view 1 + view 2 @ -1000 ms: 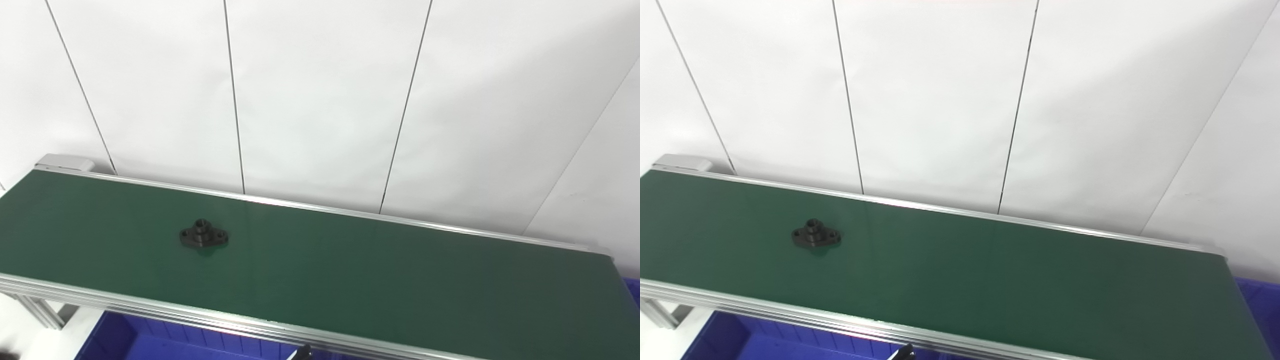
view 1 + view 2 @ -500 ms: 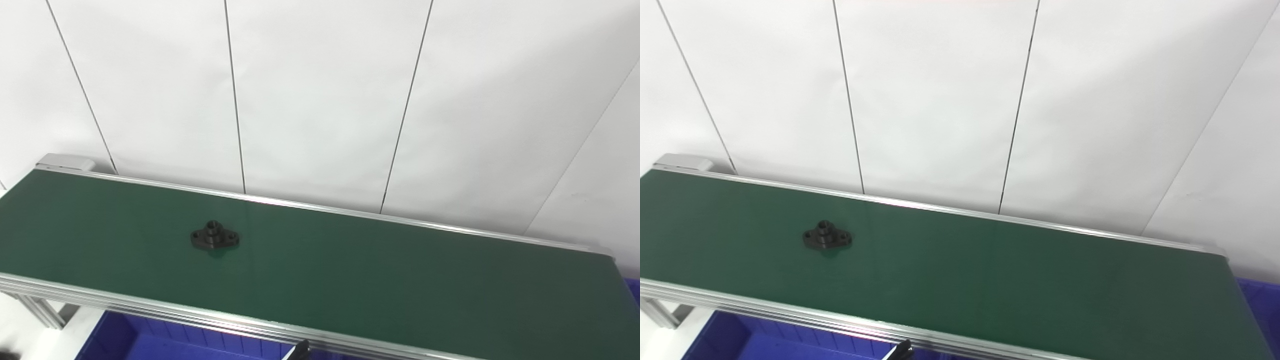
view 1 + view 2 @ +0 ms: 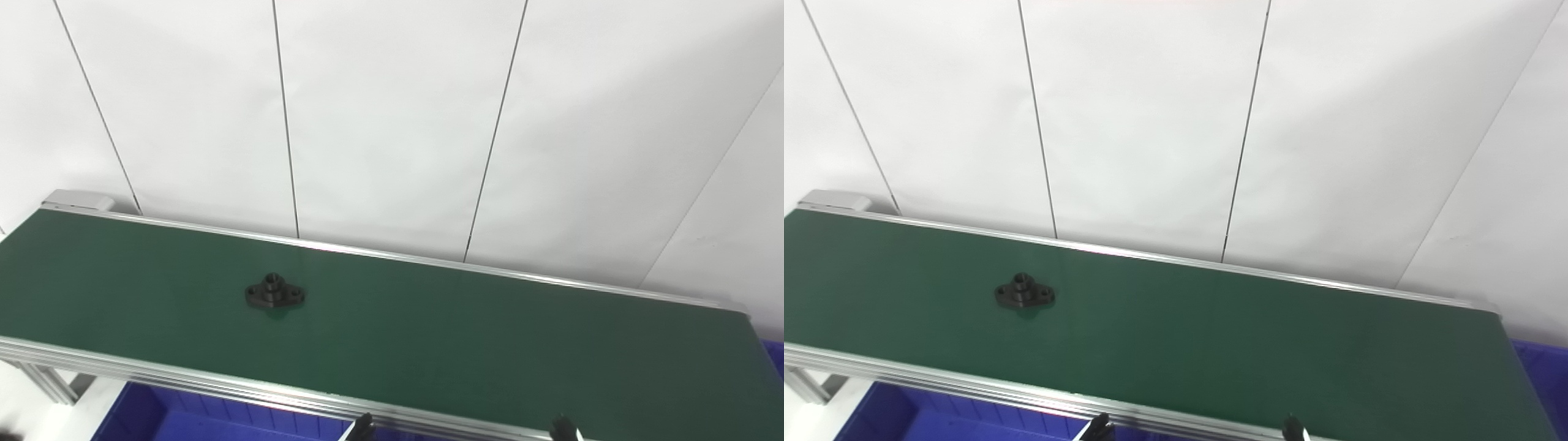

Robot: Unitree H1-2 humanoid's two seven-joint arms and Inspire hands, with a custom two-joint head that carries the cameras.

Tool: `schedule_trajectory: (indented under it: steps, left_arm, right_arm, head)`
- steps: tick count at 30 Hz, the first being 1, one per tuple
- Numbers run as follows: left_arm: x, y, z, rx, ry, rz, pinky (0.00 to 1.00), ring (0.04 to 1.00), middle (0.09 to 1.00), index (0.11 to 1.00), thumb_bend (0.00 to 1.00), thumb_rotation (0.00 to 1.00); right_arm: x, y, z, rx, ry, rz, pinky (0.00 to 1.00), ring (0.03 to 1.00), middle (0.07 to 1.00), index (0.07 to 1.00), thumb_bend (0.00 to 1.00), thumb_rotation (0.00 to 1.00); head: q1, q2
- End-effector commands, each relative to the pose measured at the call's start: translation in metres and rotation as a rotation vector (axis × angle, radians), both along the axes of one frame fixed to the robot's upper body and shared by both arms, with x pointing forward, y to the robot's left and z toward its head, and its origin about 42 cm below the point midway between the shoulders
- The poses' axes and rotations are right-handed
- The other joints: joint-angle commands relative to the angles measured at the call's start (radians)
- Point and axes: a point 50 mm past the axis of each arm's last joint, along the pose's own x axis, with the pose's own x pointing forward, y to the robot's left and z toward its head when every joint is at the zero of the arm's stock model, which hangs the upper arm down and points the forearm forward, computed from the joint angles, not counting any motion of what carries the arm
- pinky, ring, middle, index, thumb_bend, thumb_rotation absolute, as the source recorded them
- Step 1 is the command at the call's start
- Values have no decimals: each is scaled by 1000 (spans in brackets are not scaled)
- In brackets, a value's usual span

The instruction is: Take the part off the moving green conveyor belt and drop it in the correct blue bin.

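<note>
A small black flanged part [image 3: 275, 294] with a raised hub lies flat on the green conveyor belt [image 3: 465, 343], left of the belt's middle; it also shows in the right eye view [image 3: 1024, 294]. Only dark fingertips poke up at the bottom edge, below the belt's near rail. One belongs to the left hand [image 3: 362, 427], one to the right hand [image 3: 560, 427]. Both are far from the part and touch nothing. Too little of each hand shows to tell whether it is open or shut.
A blue bin [image 3: 159, 416] sits under the belt's near rail at the lower left. Another blue bin [image 3: 1540, 373] stands past the belt's right end. White wall panels rise behind the belt. Aluminium rails edge the belt.
The part has ridden the belt to the right. A second fingertip has come up at the bottom edge on the right, and the first tip has shifted slightly left and up.
</note>
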Motion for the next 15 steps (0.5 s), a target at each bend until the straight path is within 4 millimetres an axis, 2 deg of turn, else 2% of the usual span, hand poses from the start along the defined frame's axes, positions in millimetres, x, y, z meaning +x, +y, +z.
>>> schedule_trajectory:
  steps: [1,8,15]
  left_arm:
    - [5,-3,10,-23,-50,-11,867,948,961,956,912,772]
    - [8,-3,14,-32,-49,-9,894,961,973,967,913,767]
    - [11,-7,15,-29,-61,-29,889,957,973,966,917,765]
  right_arm:
    - [12,-1,21,-43,-99,11,940,1000,1000,1000,1000,656]
    - [61,-6,50,-11,-177,-22,951,971,989,1000,1000,662]
    - [105,-13,77,-44,-246,-31,887,928,969,1000,1000,690]
  head:
    - [-4,5]
    - [-18,12]
    - [-30,16]
